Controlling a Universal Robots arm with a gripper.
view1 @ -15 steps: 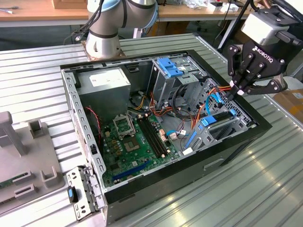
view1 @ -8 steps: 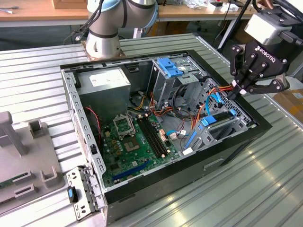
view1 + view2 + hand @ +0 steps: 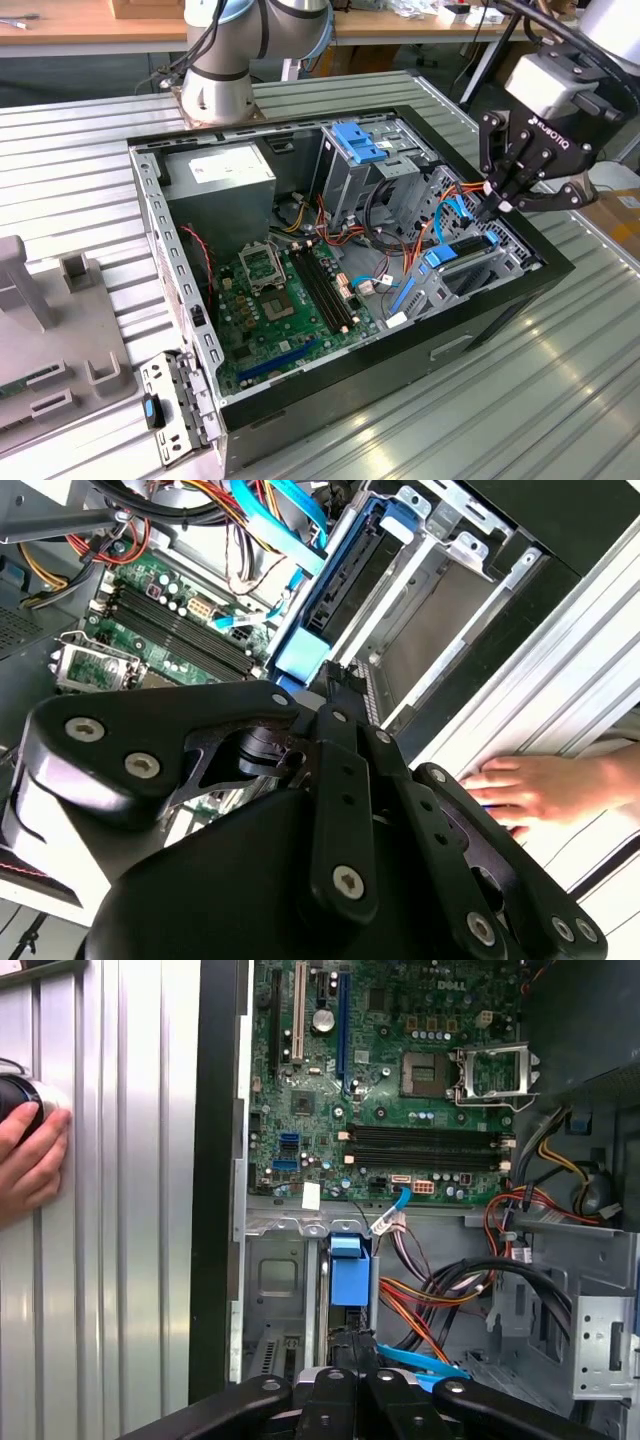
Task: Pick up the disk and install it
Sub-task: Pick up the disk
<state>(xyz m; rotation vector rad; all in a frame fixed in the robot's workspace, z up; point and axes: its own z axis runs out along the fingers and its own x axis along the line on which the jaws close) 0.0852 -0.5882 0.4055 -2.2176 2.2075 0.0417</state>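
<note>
The disk, dark with bright blue side rails, stands on edge in a metal bay at the corner of the open computer case on the exterior view's right. The first wrist view shows the disk's blue end tab. In the second wrist view its blue rail runs along the dark disk body. My gripper hangs just over the bay, fingers shut together at the disk's upper end. My gripper's tips sit right beside the blue tab; contact with the disk cannot be made out.
Orange and blue cables run close beside the bay. A grey cage with a blue top, a grey box and the green motherboard fill the case. A person's hand rests on the ribbed table outside the case wall. A grey fixture stands at the exterior view's left.
</note>
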